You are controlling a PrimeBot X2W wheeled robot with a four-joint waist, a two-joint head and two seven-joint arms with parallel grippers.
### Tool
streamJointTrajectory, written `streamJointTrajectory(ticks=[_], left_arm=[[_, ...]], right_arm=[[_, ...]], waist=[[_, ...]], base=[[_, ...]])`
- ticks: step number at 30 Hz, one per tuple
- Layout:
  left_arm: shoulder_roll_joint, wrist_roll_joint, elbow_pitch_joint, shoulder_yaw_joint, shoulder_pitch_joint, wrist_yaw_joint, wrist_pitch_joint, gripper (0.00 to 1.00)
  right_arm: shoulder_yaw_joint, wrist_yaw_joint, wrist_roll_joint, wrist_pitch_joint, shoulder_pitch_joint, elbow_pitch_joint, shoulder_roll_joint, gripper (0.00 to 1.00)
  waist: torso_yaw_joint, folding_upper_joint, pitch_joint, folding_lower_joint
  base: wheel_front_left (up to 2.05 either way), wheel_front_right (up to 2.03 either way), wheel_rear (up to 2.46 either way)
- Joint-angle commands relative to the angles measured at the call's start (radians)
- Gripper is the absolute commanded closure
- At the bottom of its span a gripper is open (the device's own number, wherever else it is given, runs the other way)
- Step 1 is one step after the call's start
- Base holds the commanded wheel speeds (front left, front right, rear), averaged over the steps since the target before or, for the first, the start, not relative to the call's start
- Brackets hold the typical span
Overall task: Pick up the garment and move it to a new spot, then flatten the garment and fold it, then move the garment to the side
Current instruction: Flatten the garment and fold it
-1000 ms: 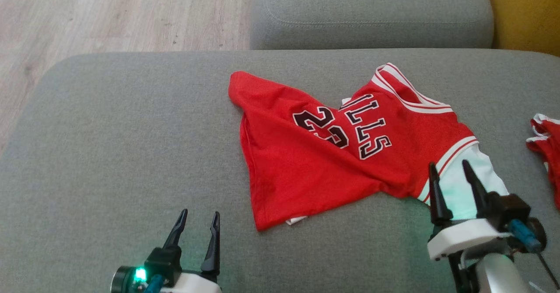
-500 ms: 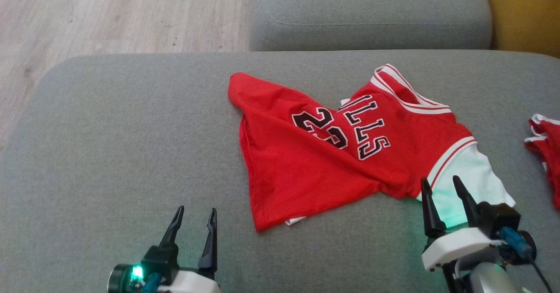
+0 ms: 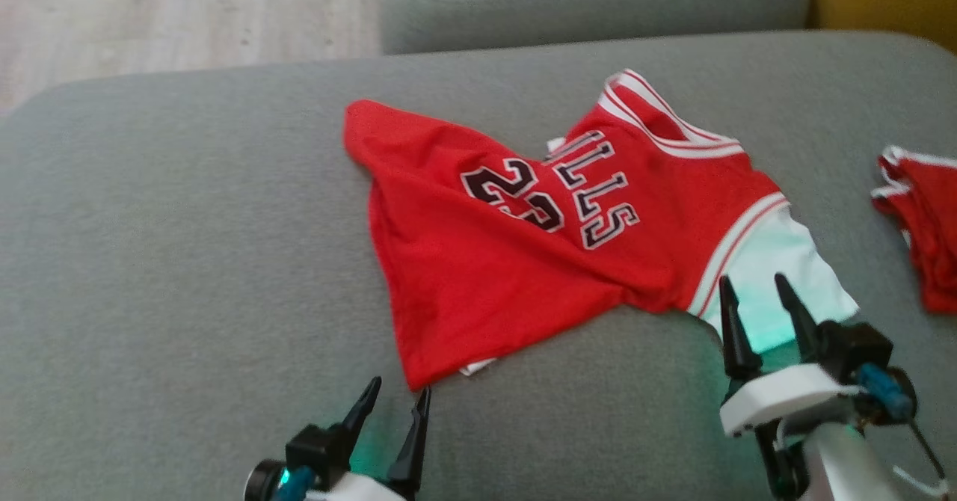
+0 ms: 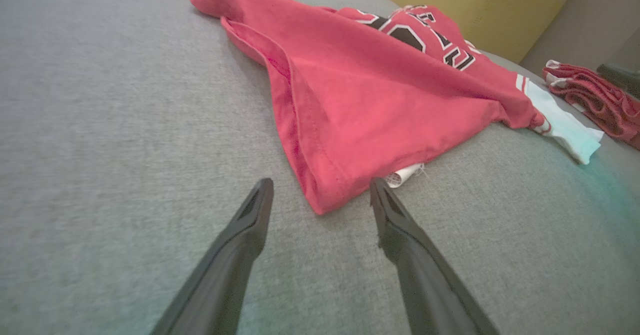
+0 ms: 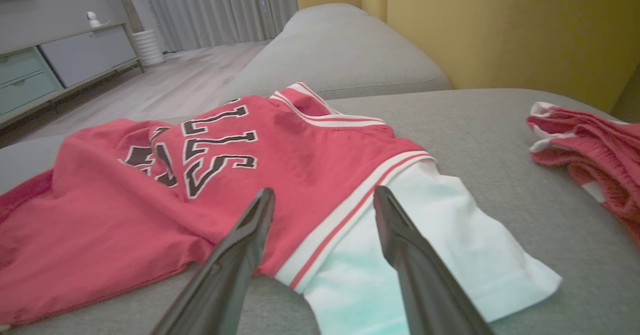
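Left hand point(image 3: 399, 390) spread wide and empty, its fingertips either side of the near hem corner point(image 4: 325, 195) of the red jersey point(image 3: 523, 277), just short of the cloth. Right hand point(image 3: 752, 280) gaping too, nothing in it, lined up on the white sleeve point(image 3: 777, 262) where the striped trim meets it. The jersey lies rumpled and twisted across the middle of the grey sofa seat point(image 3: 187, 262). It looks thin, soft and light, so it should sag and slide when lifted. My pick is to pinch both layers at that hem corner and at the sleeve edge. Black letters point(image 3: 598, 202) read "LLS", their start lost in a fold, beside the number 23 point(image 3: 512, 194). A small white label point(image 4: 402, 176) peeks from under the hem, unreadable. Another red garment point(image 3: 919, 232) sits well apart to the right.
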Motion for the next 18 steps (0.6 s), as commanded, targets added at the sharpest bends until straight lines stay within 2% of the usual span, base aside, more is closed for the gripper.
streamJointTrajectory(ticks=[1, 10, 11, 12, 13, 14, 18], left_arm=[[0.001, -0.013, -0.013, 0.019, -0.056, -0.002, -0.005, 0.00], [0.001, -0.064, 0.049, -0.018, -0.110, -0.005, -0.005, 0.00], [0.001, -0.068, 0.054, -0.017, -0.117, -0.006, -0.005, 0.13], [0.001, -0.071, 0.060, -0.015, -0.123, -0.007, -0.005, 0.52], [0.001, -0.073, 0.067, -0.014, -0.129, -0.009, -0.005, 0.73], [0.001, -0.075, 0.072, -0.013, -0.136, -0.011, -0.005, 1.00], [0.001, -0.067, 0.088, 0.016, -0.148, -0.004, -0.005, 1.00]], right_arm=[[0.016, -0.001, -0.006, -0.011, -0.041, -0.035, -0.007, 0.00], [-0.033, -0.001, -0.011, -0.011, -0.047, -0.046, -0.017, 0.00], [-0.035, -0.001, -0.011, -0.011, -0.049, -0.047, -0.016, 0.00], [-0.036, -0.001, -0.011, -0.011, -0.051, -0.048, -0.016, 0.00], [-0.038, -0.001, -0.011, -0.011, -0.053, -0.049, -0.016, 0.00], [-0.043, -0.001, -0.011, -0.011, -0.055, -0.049, -0.016, 0.00], [-0.063, -0.001, -0.005, -0.011, -0.058, -0.036, -0.017, 0.00]], waist=[[-0.033, 0.0000, 0.029, -0.0001], [-0.073, 0.0000, 0.072, -0.0001], [-0.075, 0.0000, 0.076, -0.0001], [-0.076, 0.0000, 0.079, -0.0001], [-0.076, 0.0000, 0.082, -0.0001], [-0.076, 0.0000, 0.085, -0.0001], [-0.070, 0.0000, 0.080, -0.0001]], base=[[0.00, 0.00, 0.00], [0.00, 0.00, 0.00], [0.00, 0.00, 0.00], [0.00, 0.00, 0.00], [0.00, 0.00, 0.00], [0.00, 0.00, 0.00], [0.00, 0.00, 0.00]])
